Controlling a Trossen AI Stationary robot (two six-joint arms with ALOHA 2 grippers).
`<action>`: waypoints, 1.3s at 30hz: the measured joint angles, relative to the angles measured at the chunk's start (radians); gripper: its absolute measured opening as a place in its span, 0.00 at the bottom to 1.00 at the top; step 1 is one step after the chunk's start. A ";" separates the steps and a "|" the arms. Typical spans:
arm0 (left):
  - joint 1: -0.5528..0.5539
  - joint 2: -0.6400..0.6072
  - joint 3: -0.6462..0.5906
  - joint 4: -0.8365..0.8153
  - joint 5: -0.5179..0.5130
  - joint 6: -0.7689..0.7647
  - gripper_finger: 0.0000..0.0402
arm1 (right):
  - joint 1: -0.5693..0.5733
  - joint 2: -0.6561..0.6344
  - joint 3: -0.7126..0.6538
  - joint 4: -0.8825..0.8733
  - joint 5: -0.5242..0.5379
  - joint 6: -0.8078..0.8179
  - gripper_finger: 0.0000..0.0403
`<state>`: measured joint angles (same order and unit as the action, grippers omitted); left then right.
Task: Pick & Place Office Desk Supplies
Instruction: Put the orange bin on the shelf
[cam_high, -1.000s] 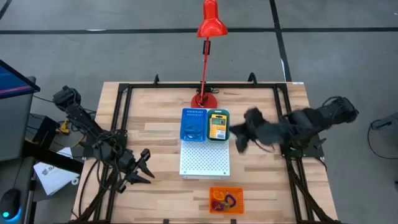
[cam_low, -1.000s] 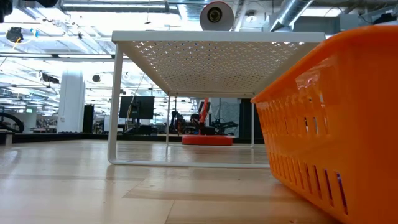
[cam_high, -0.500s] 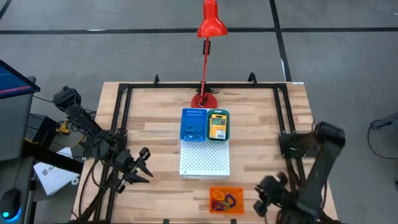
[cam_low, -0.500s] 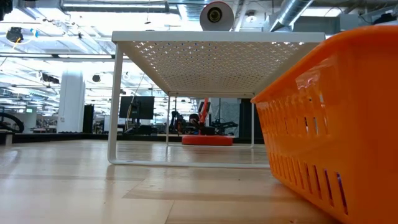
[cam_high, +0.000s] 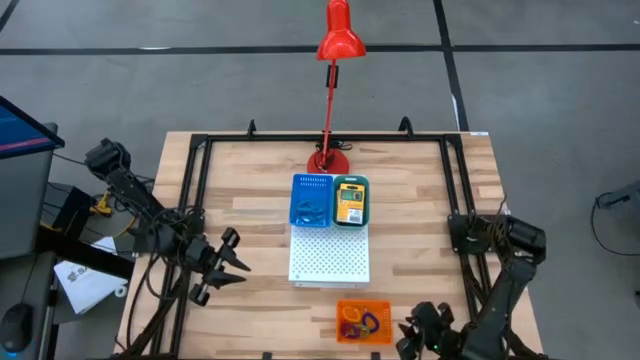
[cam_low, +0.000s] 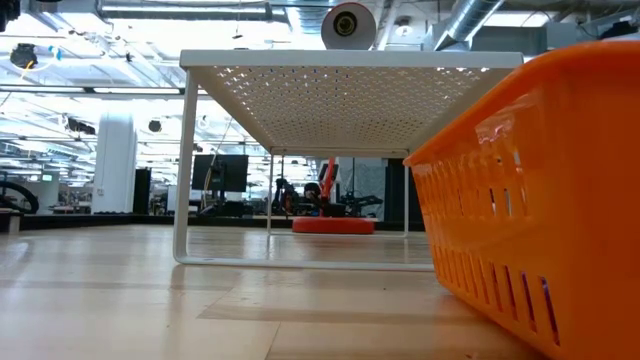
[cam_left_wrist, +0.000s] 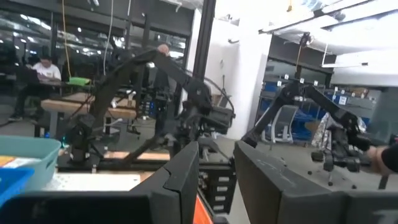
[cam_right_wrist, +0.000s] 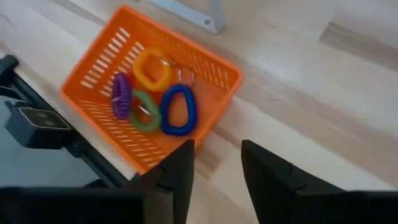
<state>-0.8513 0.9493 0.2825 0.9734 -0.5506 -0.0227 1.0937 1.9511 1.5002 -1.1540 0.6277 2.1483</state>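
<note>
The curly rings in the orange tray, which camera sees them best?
The right wrist view: it looks down into the orange tray and shows yellow, purple, green and blue coil rings apart. The high view shows them only as a small colored cluster. The low view shows just the tray's wall. The left wrist view misses them.

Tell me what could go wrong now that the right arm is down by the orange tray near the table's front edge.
The orange tray sits right at the table's front edge, so a nudge from the right pincer might push it off. The coiled loops lie close together, so grabbing one could drag out the others. The right pincer's jaws show a gap narrower than a loop, and may need to open more.
</note>
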 joint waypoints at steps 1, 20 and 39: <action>0.000 0.000 0.000 0.009 0.000 0.006 0.25 | -0.006 0.000 0.000 0.010 0.000 0.008 0.33; 0.000 0.000 0.000 0.023 0.006 0.015 0.25 | -0.081 0.039 0.000 0.149 0.001 0.064 0.45; 0.000 0.000 0.000 0.013 0.051 0.017 0.25 | -0.066 0.051 0.038 0.554 0.061 -0.980 0.40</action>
<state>-0.8513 0.9493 0.2825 0.9863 -0.4992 -0.0059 1.0274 2.0018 1.5383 -0.5998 0.6891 1.1685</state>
